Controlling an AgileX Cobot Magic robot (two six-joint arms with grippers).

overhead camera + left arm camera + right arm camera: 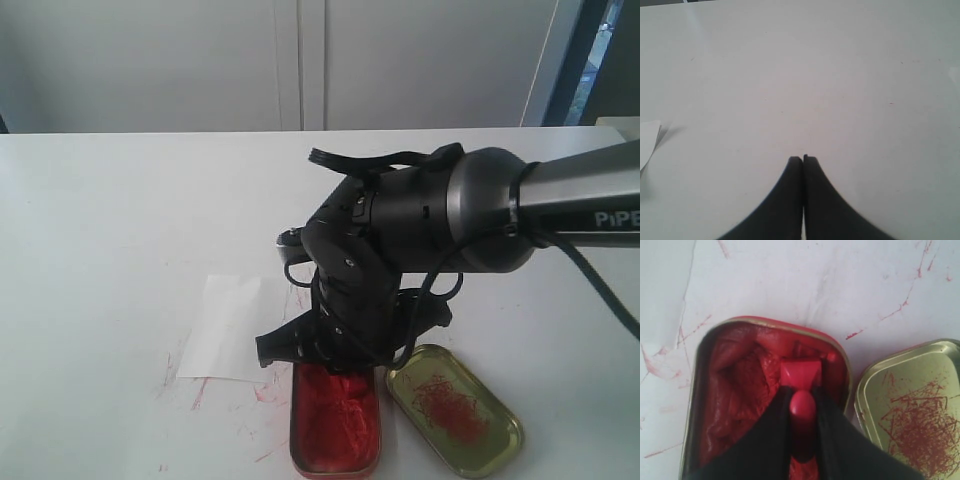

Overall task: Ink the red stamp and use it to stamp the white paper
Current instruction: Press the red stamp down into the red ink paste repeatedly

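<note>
Closest in the right wrist view, the right end effector (802, 390) is clamped on the knob of the red stamp (800, 373), its jaws narrowly apart with the handle between them. The stamp's blocky base sits inside the red tin (770, 323), at or just above the ink paste; contact cannot be confirmed.

In the exterior view the gold lid (497, 455) lies at 3 o'clock of the tin, just beside it, and the white paper (232, 325) at 10 o'clock of it, near on the desk (120, 220).

The step in hand looks like inking. To do it well, press straight down with the face flat, lightly, and away from the tin's wall. Lift vertically without dragging, then carry the stamp level to the paper.

The left end effector (803, 160) is closed and empty over bare desk.
</note>
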